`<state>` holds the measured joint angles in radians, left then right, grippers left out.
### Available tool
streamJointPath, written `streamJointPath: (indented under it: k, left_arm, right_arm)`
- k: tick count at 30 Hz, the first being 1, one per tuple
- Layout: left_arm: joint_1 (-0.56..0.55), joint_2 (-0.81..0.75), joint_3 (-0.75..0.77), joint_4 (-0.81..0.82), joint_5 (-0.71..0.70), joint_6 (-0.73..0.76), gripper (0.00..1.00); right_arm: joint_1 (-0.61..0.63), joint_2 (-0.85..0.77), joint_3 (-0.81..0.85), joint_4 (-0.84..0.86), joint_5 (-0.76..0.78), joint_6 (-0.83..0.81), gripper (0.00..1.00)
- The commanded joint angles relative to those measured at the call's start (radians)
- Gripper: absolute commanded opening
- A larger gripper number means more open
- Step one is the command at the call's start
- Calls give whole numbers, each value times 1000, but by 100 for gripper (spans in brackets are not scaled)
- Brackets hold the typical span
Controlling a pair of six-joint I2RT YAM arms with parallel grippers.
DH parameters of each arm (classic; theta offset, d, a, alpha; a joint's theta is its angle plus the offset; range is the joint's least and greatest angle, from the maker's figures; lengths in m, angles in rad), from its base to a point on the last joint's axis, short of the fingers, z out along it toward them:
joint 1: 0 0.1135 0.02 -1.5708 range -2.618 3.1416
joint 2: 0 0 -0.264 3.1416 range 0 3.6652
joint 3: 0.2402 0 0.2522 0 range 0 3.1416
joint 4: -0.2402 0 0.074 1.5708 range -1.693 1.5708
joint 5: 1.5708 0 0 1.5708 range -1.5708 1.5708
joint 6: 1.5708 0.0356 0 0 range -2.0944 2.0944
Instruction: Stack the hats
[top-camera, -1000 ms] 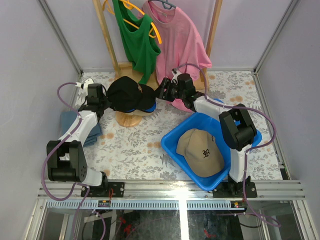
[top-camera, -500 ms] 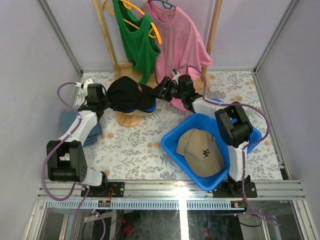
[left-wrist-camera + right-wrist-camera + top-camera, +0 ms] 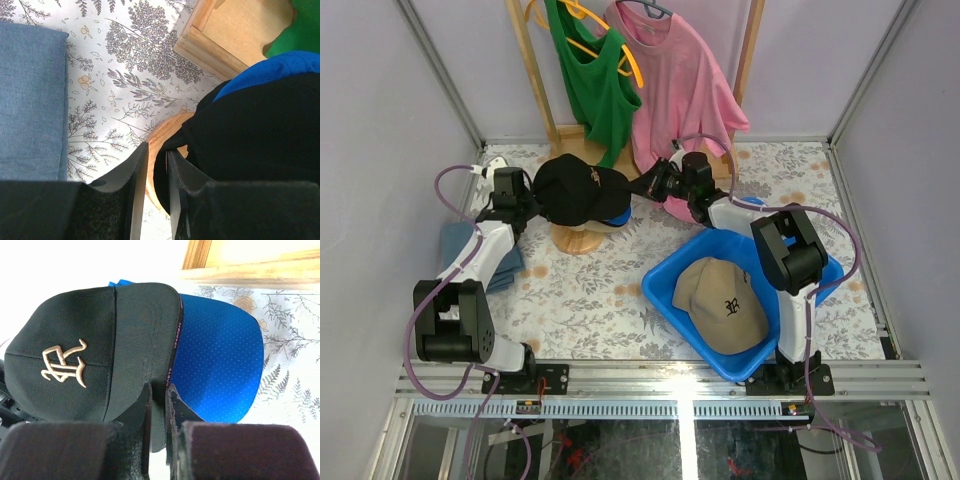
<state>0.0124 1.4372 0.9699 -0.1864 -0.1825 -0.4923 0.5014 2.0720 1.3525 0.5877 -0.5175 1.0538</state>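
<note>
A black hat [image 3: 575,187] with a gold embroidered letter [image 3: 62,364] sits over a royal blue hat [image 3: 618,214] on the round wooden stand [image 3: 576,240]. My right gripper [image 3: 646,187] [image 3: 159,387] is shut on the black hat's brim [image 3: 145,340], and the blue brim [image 3: 220,365] shows just below it. At the hat's back edge my left gripper [image 3: 525,196] [image 3: 157,150] is closed to a narrow gap, pinching black fabric [image 3: 260,130] between its fingers. A tan hat [image 3: 724,304] lies in the blue bin [image 3: 663,290].
A folded grey-blue cloth [image 3: 460,245] [image 3: 30,100] lies left of the stand. The wooden rack [image 3: 535,90] at the back carries a green top [image 3: 590,85] and a pink shirt [image 3: 680,85]; its base [image 3: 235,35] stands close behind the hats.
My right gripper has shut on the black hat's brim. The left gripper has kept its hold at the back.
</note>
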Motion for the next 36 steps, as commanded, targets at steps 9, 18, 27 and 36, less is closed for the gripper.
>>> streamJointPath:
  k: [9, 18, 27, 36]
  left_arm:
    - [3, -5, 21, 13, -13, 8, 20]
    - [3, -27, 26, 11, -21, 2, 20]
    - [3, -59, 19, 14, -15, 6, 20]
    - [3, -80, 19, 19, -9, 8, 20]
  right_arm:
    - [8, -26, 5, -249, 67, -157, 0]
    - [9, 14, 77, -443, 170, -279, 0]
    - [26, 74, 133, -556, 231, -310, 0]
    - [32, 111, 175, -628, 268, -308, 0]
